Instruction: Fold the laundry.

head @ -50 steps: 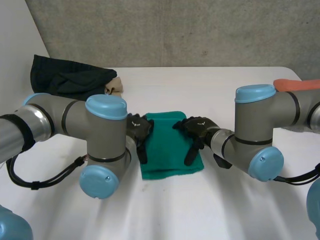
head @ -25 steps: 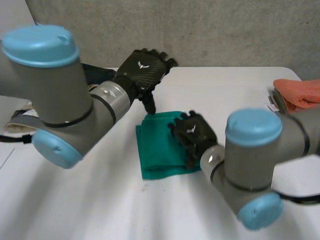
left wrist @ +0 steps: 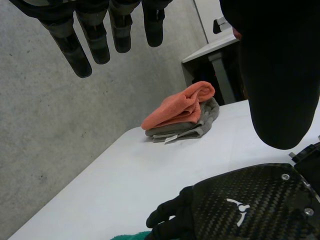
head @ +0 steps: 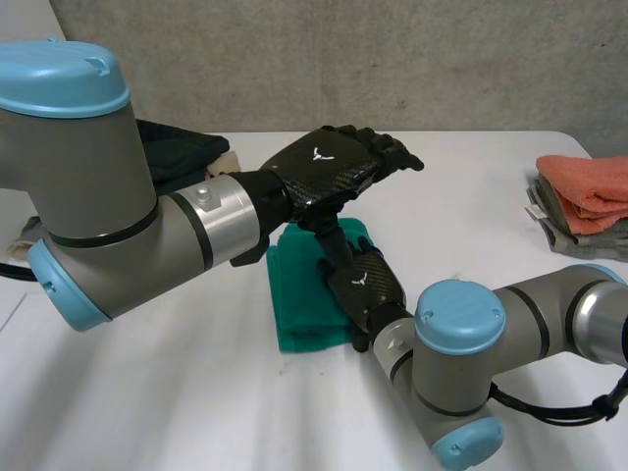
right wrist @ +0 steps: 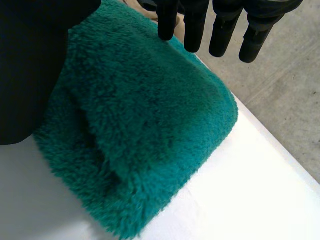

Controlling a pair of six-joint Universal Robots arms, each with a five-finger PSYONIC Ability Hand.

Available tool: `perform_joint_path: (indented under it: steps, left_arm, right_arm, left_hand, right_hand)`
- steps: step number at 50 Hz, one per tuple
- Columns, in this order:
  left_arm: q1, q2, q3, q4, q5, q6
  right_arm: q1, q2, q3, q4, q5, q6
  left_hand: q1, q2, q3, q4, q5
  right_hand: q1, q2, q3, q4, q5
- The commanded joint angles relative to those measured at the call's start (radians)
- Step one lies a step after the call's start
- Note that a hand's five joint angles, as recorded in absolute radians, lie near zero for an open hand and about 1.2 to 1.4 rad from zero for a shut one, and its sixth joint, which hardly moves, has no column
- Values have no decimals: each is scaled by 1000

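A folded green towel [head: 302, 294] lies in the middle of the white table [head: 471, 206]. My left hand [head: 329, 177] hangs in the air above the towel's far edge, open and holding nothing; its straight fingers [left wrist: 95, 30] show in the left wrist view. My right hand [head: 365, 289] is low over the towel's right side, near the front corner. In the right wrist view its fingers [right wrist: 192, 25] stand straight above the fluffy green towel [right wrist: 150, 130], with no cloth pinched. The right hand [left wrist: 240, 210] lies below my left palm in the left wrist view.
A folded orange towel [head: 584, 182] tops a grey stack [head: 579, 235] at the table's right edge; the orange towel [left wrist: 182, 105] also shows in the left wrist view. A dark garment [head: 177, 147] and a beige piece [head: 228, 162] lie at the back left. A concrete wall stands behind.
My left hand has lifted off the towel's left side and risen above its far edge. The right arm has swung forward, its hand staying over the towel's right side.
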Motion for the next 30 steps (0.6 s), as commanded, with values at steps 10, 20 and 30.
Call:
perform_joint_path:
  steps: [10, 20, 30]
  left_arm:
    - [4, 1, -3, 3, 0, 0]
    - [9, 34, 9, 7, -2, -1]
    - [9, 99, 47, 31, -5, -9]
  right_arm:
    - [0, 36, -99, -9, -17, -20]
    - [-90, -29, -240, -23, -22, -6]
    - [-345, -148, -383, -31, -59, 8]
  left_hand:
    - [-14, -32, -39, -29, -45]
    - [-14, -32, -39, -29, -45]
    - [-14, -32, -39, -29, -45]
  right_hand:
    - [902, 882, 877, 880, 903]
    - [1156, 1136, 1131, 1133, 1157]
    - [1156, 1136, 1131, 1133, 1157]
